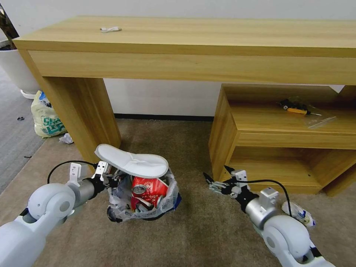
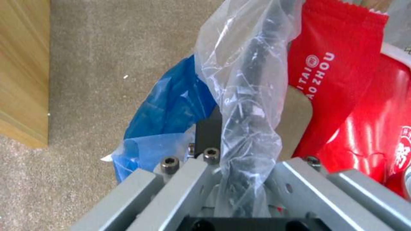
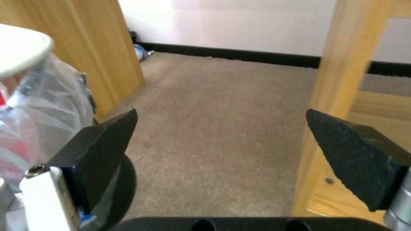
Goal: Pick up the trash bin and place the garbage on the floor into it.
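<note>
The trash bin [image 1: 163,202], black with a crinkly clear liner, hangs tilted just above the tan carpet floor [image 1: 193,233]. My left gripper [image 1: 112,180] is shut on its rim [image 2: 252,96], beside the blue patch [image 2: 171,106]. A white slipper [image 1: 131,163] lies across the top of the bin. Inside it are a red soda can [image 1: 150,189], a red wrapper [image 2: 329,73] and brown cardboard [image 2: 295,118]. My right gripper [image 1: 214,184] hovers open and empty to the right of the bin, its black fingers [image 3: 102,150] spread over bare carpet. A crumpled blue-white piece of garbage [image 1: 298,213] lies by my right forearm.
A wooden desk [image 1: 193,48] spans the back, one leg just behind the bin. A low shelf unit [image 1: 222,137] stands close to my right gripper. A yellowish printed bag [image 1: 46,118] and a tissue [image 1: 66,138] lie left of the desk leg, near a white plant pot [image 1: 15,66].
</note>
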{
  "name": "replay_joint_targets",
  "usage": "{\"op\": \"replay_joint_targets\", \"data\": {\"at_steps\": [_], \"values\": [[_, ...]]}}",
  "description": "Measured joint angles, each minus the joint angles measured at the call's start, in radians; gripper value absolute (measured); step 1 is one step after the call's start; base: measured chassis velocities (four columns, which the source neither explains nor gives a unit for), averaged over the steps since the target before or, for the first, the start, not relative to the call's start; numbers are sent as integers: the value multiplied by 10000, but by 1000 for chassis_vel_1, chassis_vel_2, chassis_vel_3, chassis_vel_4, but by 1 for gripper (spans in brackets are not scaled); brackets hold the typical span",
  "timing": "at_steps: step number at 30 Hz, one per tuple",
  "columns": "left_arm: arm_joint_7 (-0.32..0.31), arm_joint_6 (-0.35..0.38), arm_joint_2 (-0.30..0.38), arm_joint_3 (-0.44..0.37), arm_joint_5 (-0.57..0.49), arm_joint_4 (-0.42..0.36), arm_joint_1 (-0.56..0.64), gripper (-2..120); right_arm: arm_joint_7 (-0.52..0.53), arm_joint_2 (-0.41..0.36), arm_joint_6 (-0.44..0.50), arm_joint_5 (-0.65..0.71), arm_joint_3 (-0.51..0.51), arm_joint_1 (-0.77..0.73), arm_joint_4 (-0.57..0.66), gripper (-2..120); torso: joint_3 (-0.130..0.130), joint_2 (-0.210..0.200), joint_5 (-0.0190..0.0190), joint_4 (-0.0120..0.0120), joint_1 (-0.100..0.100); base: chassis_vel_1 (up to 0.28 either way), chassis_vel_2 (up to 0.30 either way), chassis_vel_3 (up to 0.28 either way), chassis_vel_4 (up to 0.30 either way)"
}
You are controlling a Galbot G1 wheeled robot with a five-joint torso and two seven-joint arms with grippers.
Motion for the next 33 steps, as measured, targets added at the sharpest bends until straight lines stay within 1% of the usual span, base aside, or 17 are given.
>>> {"op": "replay_joint_targets", "data": {"at_steps": [3, 7, 16, 21, 26, 33], "values": [[1, 0, 17, -36, -10, -12, 13, 0, -287, 0, 186, -12, 368, -315, -77, 100, 1, 0, 0, 0, 0, 0, 0, 0, 0], [5, 0, 33, -68, -16, -51, 61, 0, -349, 32, 288, -135, 515, -440, -158, 100, 1, 0, 0, 0, 0, 0, 0, 0, 0], [8, 0, 33, -91, -16, -88, 89, 0, -331, 180, 309, -163, 599, -357, -370, 100, 2, 0, -1, 2, 0, 5, -8, 1, 12], [18, 0, 33, -99, -15, -107, 98, 0, -331, 227, 371, -155, 599, -295, -531, 100, 1, 0, -1, 3, 0, -13, -87, 10, 78], [23, 0, 18, -99, -9, -107, 103, 0, -326, 265, 476, -180, 634, -322, -676, 100, 1, 0, 1, 1, 0, -114, -147, 83, 159], [45, 0, -7, -91, 2, -103, 97, 0, -323, 324, 570, -224, 680, -375, -801, 100, 1, 0, -2, -1, 1, -221, -233, 211, 206]]}}
